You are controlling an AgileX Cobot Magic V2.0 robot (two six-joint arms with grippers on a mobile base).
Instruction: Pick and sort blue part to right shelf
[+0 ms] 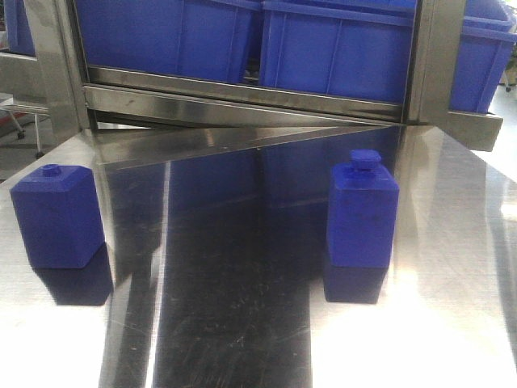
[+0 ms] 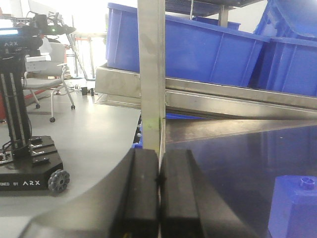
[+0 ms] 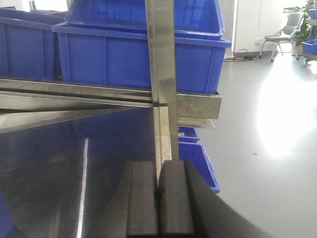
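Starting at the left, the squat block [image 1: 56, 214] stands near the left gripper [image 2: 159, 168], whose jaws are pressed together. The blue part [image 1: 362, 212] stands upright further right on the table [image 1: 242, 331], seemingly nearer the right gripper [image 3: 158, 178], jaws also together and empty.

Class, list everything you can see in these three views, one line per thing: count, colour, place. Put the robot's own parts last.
Tall part: one, blue, upright, table's right.
Squat block: one, blue, upright, table's left.
Bins: several, blue, on the shelf.
Table: one, steel, foreground.
Shelf: one, steel, behind the table.
Chairs: two, pale, on the floor, one in each wrist view.
Stand: one, black, marked ARX, on the floor at left.
Left pincer: one, black, shut, empty.
Right pincer: one, black, shut, empty.
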